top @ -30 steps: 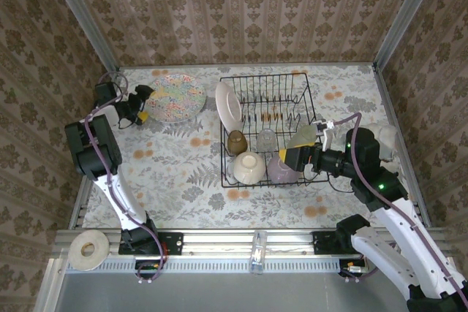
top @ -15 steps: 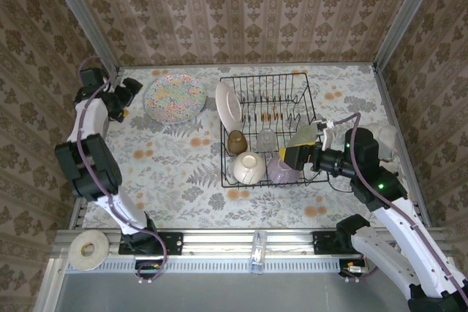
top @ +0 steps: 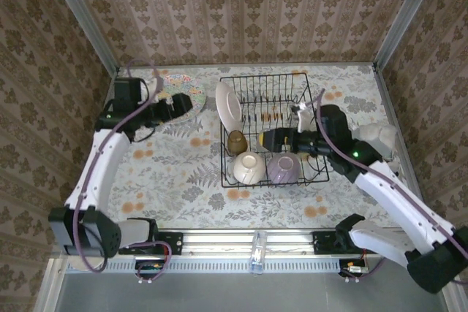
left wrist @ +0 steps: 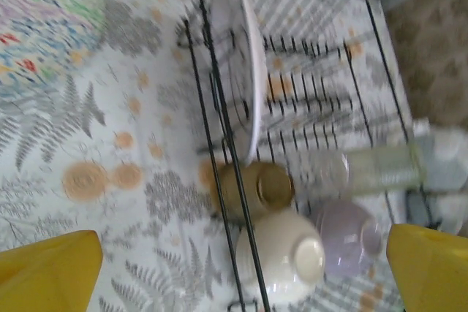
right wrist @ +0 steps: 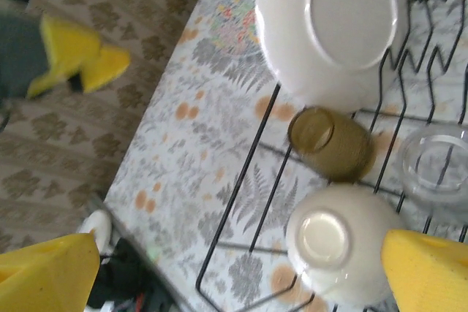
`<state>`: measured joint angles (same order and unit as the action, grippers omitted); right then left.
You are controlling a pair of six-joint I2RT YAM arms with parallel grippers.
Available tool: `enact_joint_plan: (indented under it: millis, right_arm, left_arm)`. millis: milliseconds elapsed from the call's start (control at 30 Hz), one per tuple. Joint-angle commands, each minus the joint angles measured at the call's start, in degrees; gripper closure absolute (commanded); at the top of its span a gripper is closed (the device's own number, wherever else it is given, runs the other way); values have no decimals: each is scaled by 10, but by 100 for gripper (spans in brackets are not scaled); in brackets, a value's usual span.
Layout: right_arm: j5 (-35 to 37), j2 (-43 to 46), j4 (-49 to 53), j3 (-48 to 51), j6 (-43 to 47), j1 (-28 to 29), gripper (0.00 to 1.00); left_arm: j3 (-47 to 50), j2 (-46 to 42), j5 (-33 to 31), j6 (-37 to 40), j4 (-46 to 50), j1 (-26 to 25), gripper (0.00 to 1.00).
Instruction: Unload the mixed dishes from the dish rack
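Dishes: mostly still in the rack (top: 263, 76). I count five in there, and one is already out on the table (top: 183, 173) to its left.
Left gripper (top: 183, 104): big change here. It has swung in from the far-left corner and now hangs over the patterned plate, pointed at the rack. Fingers are spread wide with nothing in them.
Patterned plate (top: 175, 84): flat on the table just left of the rack. Looks finished to me.
White plate (top: 227, 104): standing on edge in the rack's far-left corner, leaning a little. It's the dish nearest the left gripper, so I'd guess it's that arm's next pick.
Amber cup (top: 236, 141): upside down just in front of the white plate.
Cream bowl (top: 248, 168): upside down in the near-left corner.
Glass (right wrist: 439, 162): middle of the rack, under the right gripper in the top view.
Right gripper (top: 269, 139): has slid from the rack's right edge to over the middle. Fingers are wide apart and empty. Its own camera has the cream bowl and amber cup between them.
Lilac bowl (top: 284, 169): near row, right beside the cream bowl.
Green cup (left wrist: 380, 167): it was next to the right gripper a second ago. Now there's a pale-green blur just right of the glass, too smeared to call.
Upshot: both arms are empty and closing on the rack, so a new pick is coming and plenty is left.
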<state>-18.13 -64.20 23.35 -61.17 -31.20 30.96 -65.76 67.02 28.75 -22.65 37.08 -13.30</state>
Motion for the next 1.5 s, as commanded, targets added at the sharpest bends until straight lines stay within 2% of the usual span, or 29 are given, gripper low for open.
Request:
enact_joint_plan:
  millis: [0, 200, 267, 467, 633, 900, 1100, 1267, 1467]
  right_arm:
    - [155, -80, 88, -85, 24, 33, 0]
    - [240, -242, 172, -236, 31, 80, 0]
    - [267, -285, 190, -280, 38, 94, 0]
    - [318, -387, 231, -395, 45, 122, 0]
    - [335, -450, 248, -475, 46, 140, 0]
    - [367, -545, 286, -592, 48, 147, 1]
    - [397, -625, 340, -698, 52, 147, 5]
    - [431, -678, 377, -764, 57, 147, 13]
    - [455, -693, 387, -774, 60, 145, 22]
  left_arm:
    - [62, -68, -38, 55, 27, -38, 0]
    - [220, -241, -85, 23, -106, -45, 0]
    - [256, -290, -81, 21, -135, -45, 0]
    - [315, -360, -65, 22, -164, -45, 0]
    - [317, -361, -48, 19, -175, -45, 0]
    - [275, -366, -21, 100, -96, -45, 0]
    - [298, -398, 3, 90, -133, -45, 0]
    - [296, -393, -3, 105, -129, -45, 0]
    - [294, -384, -4, 105, -127, -44, 0]
